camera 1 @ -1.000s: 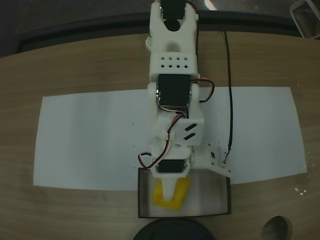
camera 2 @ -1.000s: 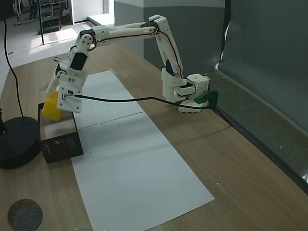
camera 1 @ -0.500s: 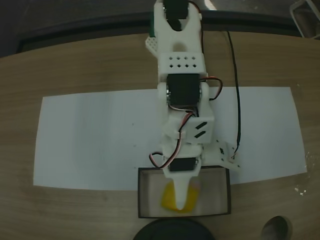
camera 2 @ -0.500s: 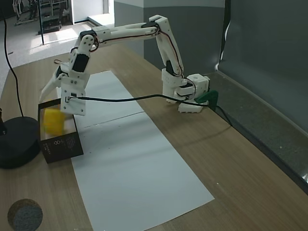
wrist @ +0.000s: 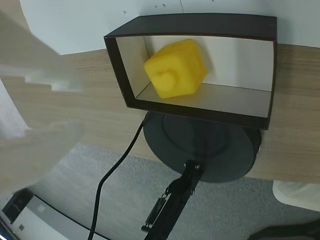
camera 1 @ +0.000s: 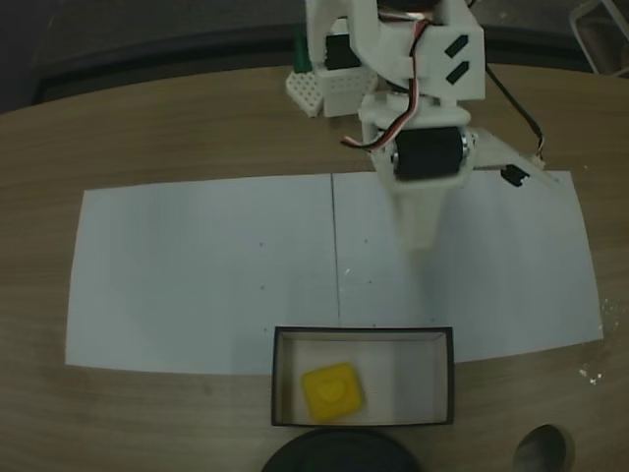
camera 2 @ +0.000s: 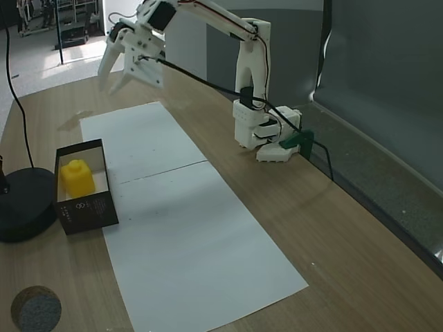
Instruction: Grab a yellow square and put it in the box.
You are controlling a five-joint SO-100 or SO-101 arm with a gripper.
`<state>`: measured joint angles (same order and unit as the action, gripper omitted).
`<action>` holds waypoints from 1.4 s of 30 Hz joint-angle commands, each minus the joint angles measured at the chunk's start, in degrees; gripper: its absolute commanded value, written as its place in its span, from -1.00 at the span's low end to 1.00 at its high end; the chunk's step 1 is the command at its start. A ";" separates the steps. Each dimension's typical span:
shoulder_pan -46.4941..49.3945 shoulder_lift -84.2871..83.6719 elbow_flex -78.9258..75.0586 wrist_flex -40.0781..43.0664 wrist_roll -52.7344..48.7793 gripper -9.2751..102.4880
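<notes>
A: Item one, far left in the side fixed view?

B: Lamp base [camera 2: 17, 207], a round black disc on the tabletop [camera 2: 360, 256], touching the box's outer end. It probably carries the overhead camera, which would explain its spot, well below and ahead of the jaws.

A: Item two?

B: Box [camera 2: 86, 207], black walls, white inside, standing at the near edge of the paper [camera 2: 187, 235]. It lies out along the arm's reach, likely so that a drop needs no twisting. Its place is below the jaws and well apart from them.

A: Item three?

B: Square [camera 2: 76, 177], yellow, resting inside the box, toward the left half in the top fixed view [camera 1: 332, 391] and close to one corner in the wrist view [wrist: 175, 68]. It is free of any grip and sits flat on the box floor. I judge the placing done.

A: And the jaws themselves?

B: Jaws [camera 2: 119, 69], raised high over the far end of the paper, fingers nearly shut and holding nothing. In the top fixed view they hang over the paper's right part [camera 1: 418, 231], well short of the box.

A: Last, to the right?

B: Arm base [camera 2: 266, 138], fixed at the tabletop's far edge, behind the jaws.
</notes>
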<state>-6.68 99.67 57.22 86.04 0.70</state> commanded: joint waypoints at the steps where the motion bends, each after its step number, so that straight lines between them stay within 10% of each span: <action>1: -2.11 12.22 -3.08 5.45 0.53 -0.83; 8: -4.48 33.75 10.20 12.22 0.18 -0.84; 23: 1.32 86.84 73.21 -11.69 -8.26 -0.84; 42: 6.15 99.49 107.05 -18.72 -3.96 -0.84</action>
<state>-0.70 197.84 164.00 68.29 -5.62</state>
